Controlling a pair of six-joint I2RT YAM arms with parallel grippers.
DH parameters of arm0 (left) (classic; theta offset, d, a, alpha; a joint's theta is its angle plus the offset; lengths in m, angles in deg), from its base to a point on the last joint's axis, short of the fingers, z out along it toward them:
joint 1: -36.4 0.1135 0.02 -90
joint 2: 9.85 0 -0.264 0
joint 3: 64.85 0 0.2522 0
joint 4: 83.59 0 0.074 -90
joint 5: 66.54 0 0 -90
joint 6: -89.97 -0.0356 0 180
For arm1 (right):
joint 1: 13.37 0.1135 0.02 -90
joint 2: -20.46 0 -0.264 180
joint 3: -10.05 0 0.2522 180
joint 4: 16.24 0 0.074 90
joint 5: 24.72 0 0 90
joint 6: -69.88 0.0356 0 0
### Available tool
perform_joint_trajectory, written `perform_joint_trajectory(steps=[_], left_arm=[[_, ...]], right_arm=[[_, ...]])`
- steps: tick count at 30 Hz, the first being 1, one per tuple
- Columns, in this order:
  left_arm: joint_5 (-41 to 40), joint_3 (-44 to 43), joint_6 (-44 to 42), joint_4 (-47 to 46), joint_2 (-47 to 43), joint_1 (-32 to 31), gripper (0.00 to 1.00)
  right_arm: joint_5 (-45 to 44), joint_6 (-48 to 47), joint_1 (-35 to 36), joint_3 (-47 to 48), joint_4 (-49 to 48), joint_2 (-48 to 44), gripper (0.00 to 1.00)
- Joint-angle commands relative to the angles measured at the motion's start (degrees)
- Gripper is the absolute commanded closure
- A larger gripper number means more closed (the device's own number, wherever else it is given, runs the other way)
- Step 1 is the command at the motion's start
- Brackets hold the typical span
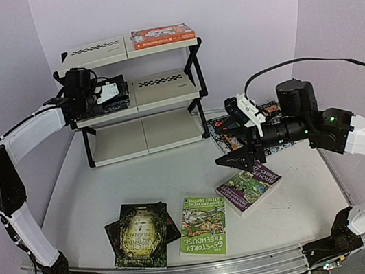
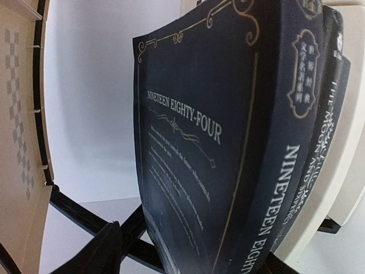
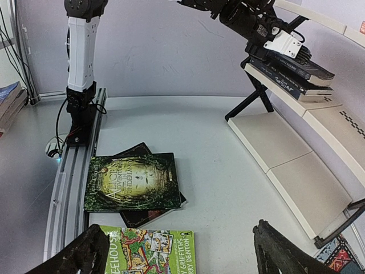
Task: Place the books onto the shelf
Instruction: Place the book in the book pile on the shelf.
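Right jaws apart, empty; left jaws' state unclear, seemingly at Nineteen Eighty-Four (image 2: 217, 142) on the shelf (image 1: 165, 92). A snagged retreat could drag it off.

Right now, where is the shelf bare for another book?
Free: whole bottom tier, middle tier's right panel, top tier's left panel. Crowded: middle left holds the dark books, top right the orange book.

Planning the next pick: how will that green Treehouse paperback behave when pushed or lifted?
The green paperback looks thin: probably light, and floppy if lifted by one edge. Flat on the smooth table, it likely slides, not tips.
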Motion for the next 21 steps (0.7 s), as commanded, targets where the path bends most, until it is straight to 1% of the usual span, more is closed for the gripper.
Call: perform_joint_trajectory(steps=[1, 5, 6, 7, 8, 21], left_arm=[[2.2, 1.3, 1.1, 1.3, -3.1, 0.3, 0.30], [2.9, 1.5, 2.1, 4.3, -4.7, 0.2, 0.19], [3.4, 1.3, 2.6, 5.8, -5.1, 0.3, 0.13], [4.1, 1.1, 3.3, 7.9, -5.3, 0.3, 0.06], [4.5, 0.8, 3.7, 9.1, -5.5, 0.3, 0.01], [5.5, 0.8, 6.8, 11.2, -6.9, 0.2, 0.00]], right_arm=[[1.2, 0.5, 0.0, 0.3, -1.7, -0.9, 0.11], [1.8, 0.8, -0.1, 0.7, -1.7, -0.4, 0.11], [1.9, 0.8, 0.0, 0.8, -1.8, -0.4, 0.12], [2.0, 0.9, -0.1, 0.8, -1.8, -0.3, 0.12], [2.1, 1.1, -0.1, 0.9, -1.9, -0.2, 0.12], [2.4, 1.9, -0.1, 0.8, -2.1, -0.6, 0.12]])
